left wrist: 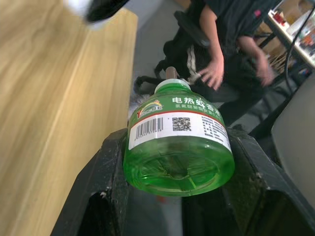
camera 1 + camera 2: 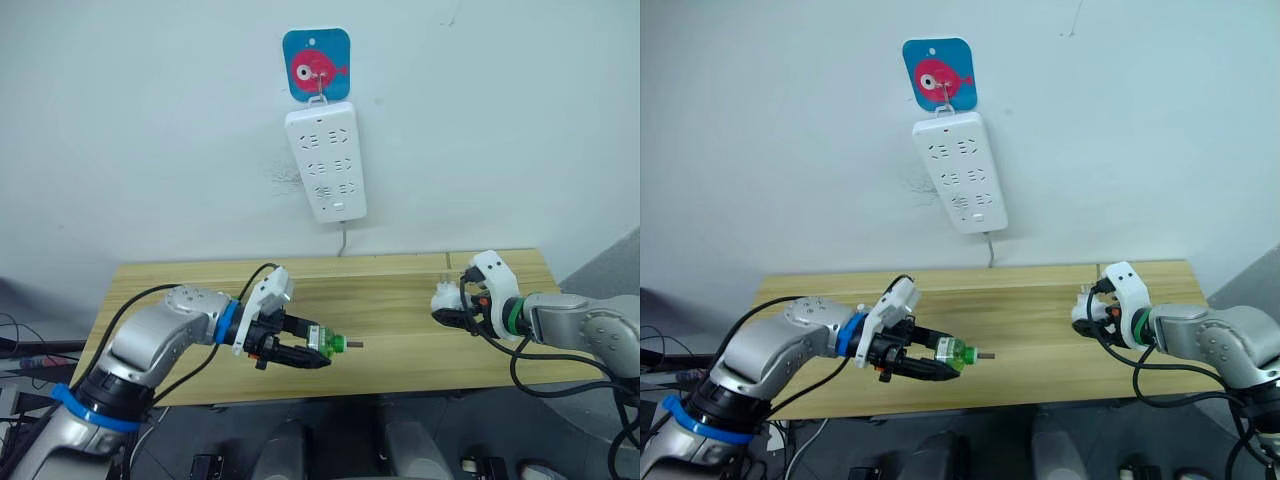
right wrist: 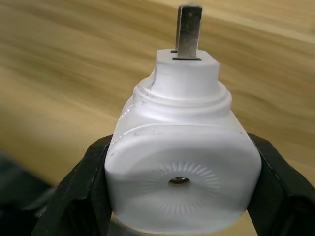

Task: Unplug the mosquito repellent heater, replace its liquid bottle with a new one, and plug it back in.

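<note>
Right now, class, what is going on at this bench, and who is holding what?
A two-armed robot is midway through swapping a bottle. Its left gripper clamps a green liquid bottle, wick pointing toward the other arm. Its right gripper holds the white mosquito repellent heater, unplugged, over the wooden table. The power strip on the wall has nothing plugged in.

A light wooden counter (image 2: 400, 300) runs along the pale wall, its back edge right below the white power strip (image 2: 326, 160) that hangs there. The strip's grey cable (image 2: 343, 240) drops behind that back edge. The planks run lengthwise, grain showing, with a darker seam between them.
</note>
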Action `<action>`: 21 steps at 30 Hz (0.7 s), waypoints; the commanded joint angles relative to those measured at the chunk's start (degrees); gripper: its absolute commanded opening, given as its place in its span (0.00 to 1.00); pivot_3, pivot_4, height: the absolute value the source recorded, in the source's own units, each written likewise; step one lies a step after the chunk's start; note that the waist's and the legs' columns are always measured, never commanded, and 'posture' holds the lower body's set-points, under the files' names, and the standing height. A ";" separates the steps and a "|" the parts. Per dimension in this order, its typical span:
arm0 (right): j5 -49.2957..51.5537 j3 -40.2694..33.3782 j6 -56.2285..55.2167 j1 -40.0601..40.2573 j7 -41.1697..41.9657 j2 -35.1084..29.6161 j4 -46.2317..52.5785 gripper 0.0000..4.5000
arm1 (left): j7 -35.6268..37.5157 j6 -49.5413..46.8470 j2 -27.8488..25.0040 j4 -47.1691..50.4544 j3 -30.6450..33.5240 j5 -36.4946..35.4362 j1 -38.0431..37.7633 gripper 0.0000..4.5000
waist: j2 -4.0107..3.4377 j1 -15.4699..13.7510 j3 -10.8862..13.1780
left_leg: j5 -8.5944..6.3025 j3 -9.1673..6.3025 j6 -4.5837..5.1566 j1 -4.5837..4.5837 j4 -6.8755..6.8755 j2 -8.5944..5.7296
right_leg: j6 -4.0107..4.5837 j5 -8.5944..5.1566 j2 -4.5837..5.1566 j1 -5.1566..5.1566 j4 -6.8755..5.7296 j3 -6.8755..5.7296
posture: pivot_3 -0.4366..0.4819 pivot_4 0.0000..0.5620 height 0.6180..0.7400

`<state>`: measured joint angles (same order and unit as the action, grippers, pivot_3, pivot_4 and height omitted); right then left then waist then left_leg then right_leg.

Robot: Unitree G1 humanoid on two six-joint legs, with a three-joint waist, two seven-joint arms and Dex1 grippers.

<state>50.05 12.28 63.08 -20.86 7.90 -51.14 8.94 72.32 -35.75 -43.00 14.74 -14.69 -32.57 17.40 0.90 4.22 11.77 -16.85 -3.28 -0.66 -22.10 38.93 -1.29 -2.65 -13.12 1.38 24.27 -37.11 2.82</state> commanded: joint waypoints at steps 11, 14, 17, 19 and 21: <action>-18.92 -1.94 3.99 -13.15 4.96 10.39 -27.98 0.67 | -5.54 10.62 4.99 3.40 -0.09 6.71 -4.15 0.50 | -0.02 0.49 0.53 | -0.03 -0.11 0.06 0.08 -0.03 0.01 | 0.00 0.02 -0.09 -0.09 -0.08 -0.11 | 0.35 0.42 1.00; -21.76 -2.21 3.34 -14.22 6.70 11.28 -30.77 0.67 | -5.55 11.50 5.39 2.92 -0.27 7.29 -4.48 0.50 | -0.07 0.49 0.57 | -0.06 -0.12 0.12 0.07 -0.05 0.00 | -0.01 0.02 -0.09 -0.09 -0.06 -0.11 | 0.36 0.42 1.00; -23.95 -3.54 2.31 -15.10 7.40 12.71 -33.11 0.88 | -5.95 12.65 6.24 2.34 -0.32 7.98 -4.88 0.50 | -0.08 0.51 0.60 | -0.07 -0.11 0.14 0.07 -0.05 0.00 | -0.01 0.02 -0.09 -0.09 -0.05 -0.11 | 0.36 0.42 1.00; -24.95 -4.82 2.49 -15.36 7.66 13.45 -33.26 1.00 | -6.11 12.91 6.65 2.17 -0.32 8.20 -5.11 0.50 | -0.08 0.51 0.60 | -0.07 -0.10 0.14 0.08 -0.05 0.00 | -0.01 0.02 -0.09 -0.10 -0.06 -0.11 | 0.36 0.41 1.00; -25.44 -6.58 3.40 -14.94 7.74 13.39 -31.40 1.00 | -6.38 13.39 7.25 1.39 -0.08 8.50 -5.43 0.50 | -0.09 0.52 0.60 | -0.07 -0.11 0.14 0.08 -0.05 0.00 | -0.01 0.02 -0.09 -0.10 -0.06 -0.12 | 0.35 0.41 1.00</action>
<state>25.72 8.34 66.08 -35.18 15.14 -37.19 -24.45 66.18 -23.46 -36.07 15.79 -14.90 -24.21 12.27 0.80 4.74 12.37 -16.92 -3.40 -0.52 -22.02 38.89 -1.29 -2.65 -13.10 1.29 24.17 -37.19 2.70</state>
